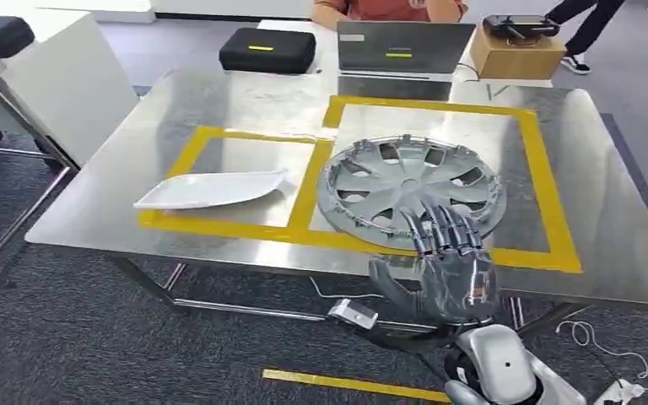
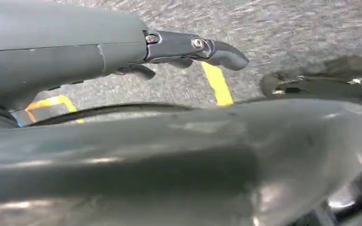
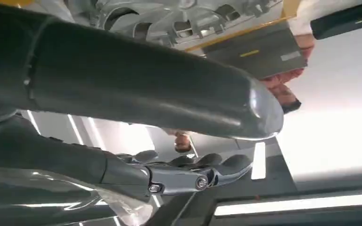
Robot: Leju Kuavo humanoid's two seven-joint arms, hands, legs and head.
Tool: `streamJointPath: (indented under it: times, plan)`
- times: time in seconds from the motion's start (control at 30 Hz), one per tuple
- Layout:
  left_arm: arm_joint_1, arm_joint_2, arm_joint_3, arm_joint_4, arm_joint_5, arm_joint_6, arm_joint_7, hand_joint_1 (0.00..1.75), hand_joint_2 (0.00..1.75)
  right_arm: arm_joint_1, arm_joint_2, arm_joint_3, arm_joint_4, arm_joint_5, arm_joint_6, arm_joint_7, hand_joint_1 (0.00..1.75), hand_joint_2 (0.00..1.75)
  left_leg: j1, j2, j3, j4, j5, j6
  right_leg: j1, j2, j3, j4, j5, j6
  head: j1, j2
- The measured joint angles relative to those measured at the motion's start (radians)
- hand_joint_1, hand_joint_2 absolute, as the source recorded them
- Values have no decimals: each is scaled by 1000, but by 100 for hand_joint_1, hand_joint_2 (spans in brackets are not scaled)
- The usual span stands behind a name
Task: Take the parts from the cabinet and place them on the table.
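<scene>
A silver hubcap lies flat on the steel table, inside the larger yellow-taped square. A white curved panel lies in the smaller taped square to its left. My right hand hovers at the table's near edge, fingers spread and empty, fingertips over the hubcap's near rim. The right wrist view shows the hubcap beyond that hand. My left hand hangs over the grey carpet, its fingers stretched out with nothing in them.
A person sits behind a laptop at the table's far edge. A black case and a cardboard box stand there too. A white table is at the left. Cables lie on the floor.
</scene>
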Motion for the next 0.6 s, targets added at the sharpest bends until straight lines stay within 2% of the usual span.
streamJointPath:
  times: [0.03, 0.07, 0.1, 0.13, 0.17, 0.2, 0.23, 0.27, 0.3, 0.33, 0.43, 0.47, 0.5, 0.57, 0.6]
  plan:
    - [0, 0, 0, 0, 0, 0, 0, 0, 0, -1, 0, 0, 0, -2, 0, 0, 0, 0, 1, 1, -14, 0, 12, 1, -3, 0, -16, 69, -68, 6, -1, 0]
    - [0, -1, 0, 0, 0, 0, 0, 0, 0, -1, 0, 0, 2, -5, 2, 0, 0, 0, 1, 2, -28, 1, 24, 1, -5, -1, -33, 146, -118, 10, 0, 0]
    - [0, -2, 0, 0, -1, 0, 2, 0, 0, 0, 0, 0, 5, -10, 7, 0, 0, 0, 1, 3, -44, 3, 36, 0, -6, -1, -46, 219, -146, 13, -1, 0]
    - [0, -2, 1, 1, -2, 0, 2, 0, 0, 0, 0, 0, 7, -14, 12, 0, 0, 0, 2, 4, -61, 5, 47, -2, -8, -1, -47, 269, -144, 17, 0, 0]
    - [0, -2, 2, 1, -2, 0, 3, 0, 0, 1, 0, 0, 11, -22, 19, 0, 0, 0, 4, 5, -79, 8, 58, -4, -10, -1, -26, 269, -112, 20, -1, 0]
    - [1, -2, 4, 1, -2, 0, 5, 0, 0, 1, 0, 0, 15, -30, 24, 0, 0, 0, 5, 5, -95, 12, 67, -8, -12, -1, 13, 231, -75, 21, -1, 0]
    - [0, -3, 7, 1, -2, 0, 9, 0, 0, 1, 0, 0, 18, -39, 31, 1, 0, 0, 8, 5, -109, 17, 75, -13, -14, -2, 75, 153, -46, 23, -1, 0]
    - [0, -3, 11, 1, -2, 0, 15, 0, 0, 1, 0, 0, 23, -50, 38, 3, 0, 0, 9, 4, -118, 25, 81, -19, -18, -2, 147, 59, -46, 26, -1, 0]
    - [0, -3, 16, 1, -2, 2, 20, 0, 0, 1, 0, 0, 26, -58, 43, 3, 0, 0, 3, 3, -129, 35, 85, -22, -20, -2, 224, -31, -74, 30, 0, 0]
    - [0, -5, 19, 2, -2, 3, 23, 0, 0, 3, 1, -2, 31, -65, 46, 4, 0, 0, 4, 3, -136, 46, 89, -28, -15, 4, 257, -90, -99, 21, -2, 0]
    - [0, -5, 27, 2, -2, 6, 36, 0, 0, 26, 1, -4, 57, -87, 56, 13, 0, 0, 9, 1, -141, 48, 112, -45, -10, -1, 228, -79, -90, -4, -1, 0]
    - [0, -5, 29, 3, -2, 9, 38, 0, 0, 30, 1, -5, 64, -92, 56, 15, 0, 0, 13, -1, -147, 58, 96, -49, -14, -6, 220, -82, -81, -17, 2, 0]
    - [0, -5, 32, 4, -3, 11, 39, 0, 0, 35, 2, -6, 70, -98, 59, 15, 0, 0, 13, -3, -162, 93, 40, -54, -12, -7, 209, -82, -72, -30, -3, 0]
    - [-1, -6, 40, 4, -2, 18, 47, 0, 0, 48, 8, -19, 89, -113, 60, 18, 0, 0, 14, -3, -198, 237, -77, -62, -8, -7, 191, -81, -50, -37, -6, 0]
    - [-1, -6, 43, 4, -2, 20, 48, 0, 0, 55, 9, -25, 99, -119, 61, 18, 0, 0, 14, -3, -213, 309, -114, -62, -5, -8, 182, -80, -39, -39, -6, 0]
